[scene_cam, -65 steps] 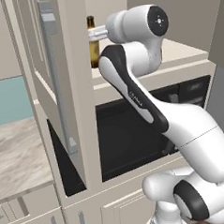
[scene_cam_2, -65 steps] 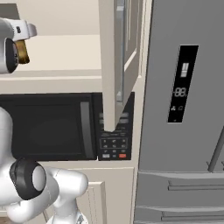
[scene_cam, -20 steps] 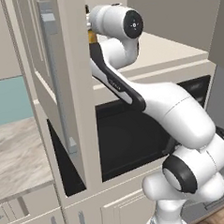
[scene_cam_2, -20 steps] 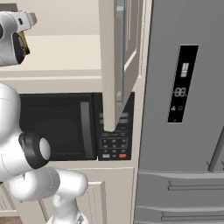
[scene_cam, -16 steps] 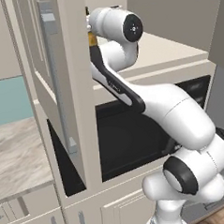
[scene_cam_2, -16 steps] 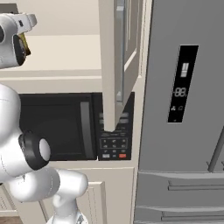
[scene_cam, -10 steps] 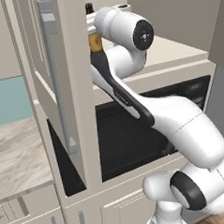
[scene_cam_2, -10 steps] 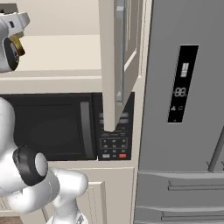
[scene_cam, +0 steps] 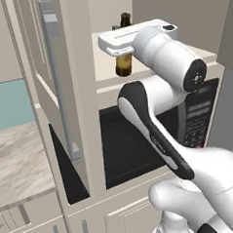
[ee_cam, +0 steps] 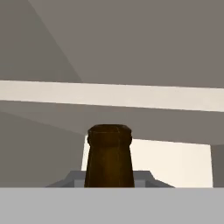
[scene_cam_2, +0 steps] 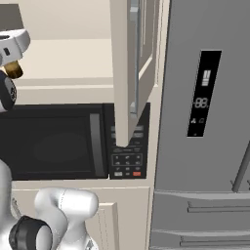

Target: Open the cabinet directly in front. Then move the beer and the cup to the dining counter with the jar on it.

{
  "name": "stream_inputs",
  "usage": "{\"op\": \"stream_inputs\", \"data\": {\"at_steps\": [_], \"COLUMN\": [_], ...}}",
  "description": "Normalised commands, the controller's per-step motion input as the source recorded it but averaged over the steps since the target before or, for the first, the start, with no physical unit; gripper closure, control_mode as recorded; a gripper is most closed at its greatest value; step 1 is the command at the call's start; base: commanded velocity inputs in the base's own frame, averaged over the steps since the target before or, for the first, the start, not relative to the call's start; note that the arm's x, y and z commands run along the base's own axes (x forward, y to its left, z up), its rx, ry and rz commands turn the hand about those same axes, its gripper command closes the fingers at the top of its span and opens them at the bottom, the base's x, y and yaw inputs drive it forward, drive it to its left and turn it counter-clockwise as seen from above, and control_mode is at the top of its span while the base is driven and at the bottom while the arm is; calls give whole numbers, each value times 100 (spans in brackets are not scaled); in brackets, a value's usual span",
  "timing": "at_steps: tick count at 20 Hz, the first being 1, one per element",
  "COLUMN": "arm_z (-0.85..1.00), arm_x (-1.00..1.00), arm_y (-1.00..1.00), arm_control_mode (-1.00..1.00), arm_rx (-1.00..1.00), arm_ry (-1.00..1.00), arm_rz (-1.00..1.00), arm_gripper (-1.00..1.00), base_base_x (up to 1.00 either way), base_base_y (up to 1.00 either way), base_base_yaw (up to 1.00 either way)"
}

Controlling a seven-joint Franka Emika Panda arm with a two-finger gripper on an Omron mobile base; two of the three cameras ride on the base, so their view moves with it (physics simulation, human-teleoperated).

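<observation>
Left base view: beer (scene_cam: 124, 63) in cabinet (scene_cam: 63, 92) (open)

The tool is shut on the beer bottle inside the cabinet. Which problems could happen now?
1. The tool grips the beer bottle high on its body; it may swing or slip during lifting.
2. The open cabinet doors stand near on both sides; the bottle or arm could hit one coming out.

Beer (scene_cam: 124, 64): dark brown glass, showing smooth and faintly glossy. Cabinet (scene_cam: 63, 92): cream painted panels looking matt, grey bar handles reading as brushed metal. Microwave (scene_cam_2: 63, 141): glossy black front. Refrigerator (scene_cam_2: 205, 146): grey satin metal, appearing smooth.
</observation>
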Motion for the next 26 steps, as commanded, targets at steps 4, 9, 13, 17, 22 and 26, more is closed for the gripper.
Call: {"op": "stream_inputs", "data": {"at_steps": [4, 9, 13, 17, 22, 26], "arm_z": [-69, -90, -60, 0, 0, 0], "arm_x": [-100, -100, -67, -1, -24, 0], "arm_y": [-78, -50, -24, 0, 0, 0], "arm_control_mode": [-100, -100, -100, -100, -100, -100], "arm_rx": [12, 10, 2, 0, 0, 0], "arm_ry": [1, 13, 12, -4, -36, -4], "arm_rz": [0, -1, 0, 0, 0, 0], "arm_gripper": [100, 100, 100, 100, 100, 100], "base_base_x": [0, 0, 0, 0, 0, 0], "base_base_y": [0, 0, 0, 0, 0, 0], "base_base_yaw": [0, 0, 0, 0, 0, 0]}}
